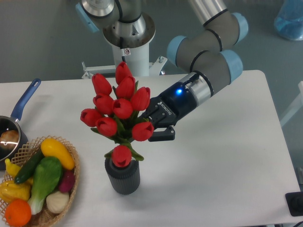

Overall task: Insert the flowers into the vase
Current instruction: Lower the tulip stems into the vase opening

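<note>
Camera view, fixed above the table: I see my gripper (152,124) clamped on the flowers (116,110), a bunch of red tulip buds with green leaves, its fingers pressed into the greenery on the bunch's right side. I am holding the bunch in the air directly over the vase (122,175), a dark ribbed cylinder standing upright near the table's (227,179) front edge. The lowest bud sits right at the vase's mouth and hides the opening, so I cannot tell whether any stem is inside. I judge that I am in the lowering step, with the flowers lined up but not seated. Next I would lower straight down until the stems settle, then release. A basket (71,156) of vegetables and a saucepan (19,113) lie to the left
</note>
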